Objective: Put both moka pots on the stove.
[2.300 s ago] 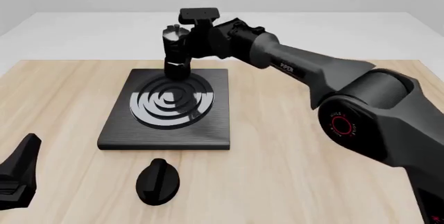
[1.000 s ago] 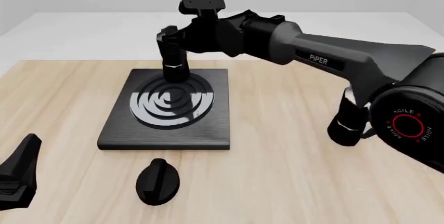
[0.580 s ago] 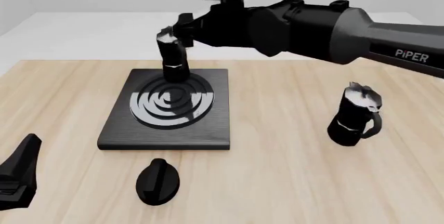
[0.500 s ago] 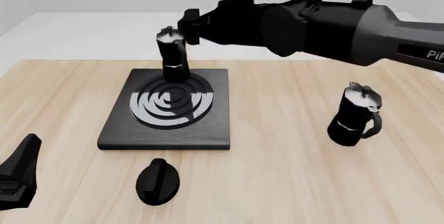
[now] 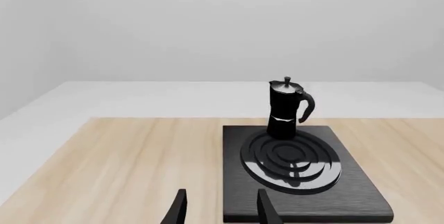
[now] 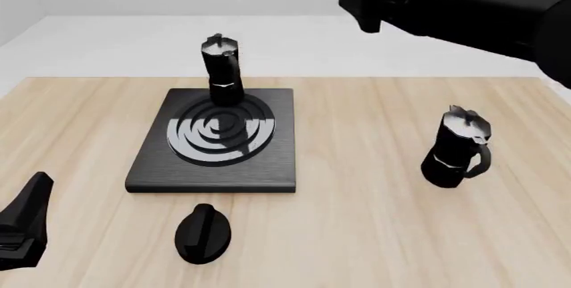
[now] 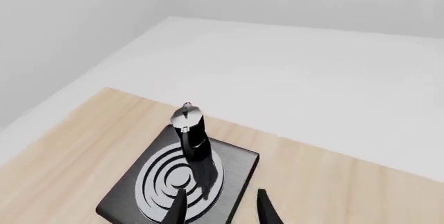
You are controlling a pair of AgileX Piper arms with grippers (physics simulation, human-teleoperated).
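Black and faceted, one moka pot (image 6: 222,70) stands upright on the far edge of the stove (image 6: 214,141), at the rim of its ring burner. The second moka pot (image 6: 457,148) stands on the wooden table (image 6: 375,221) well to the stove's right. A black oval knob (image 6: 202,232) lies just before the stove. Beyond the table spreads pale floor and grey wall. The right gripper (image 7: 218,208) hangs high with fingers apart, empty; the left gripper (image 5: 217,209) likewise, low at the near left.

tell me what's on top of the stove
One moka pot stands upright at the far edge of the stove. The burner rings are otherwise bare; the pot's base hides what's under it.
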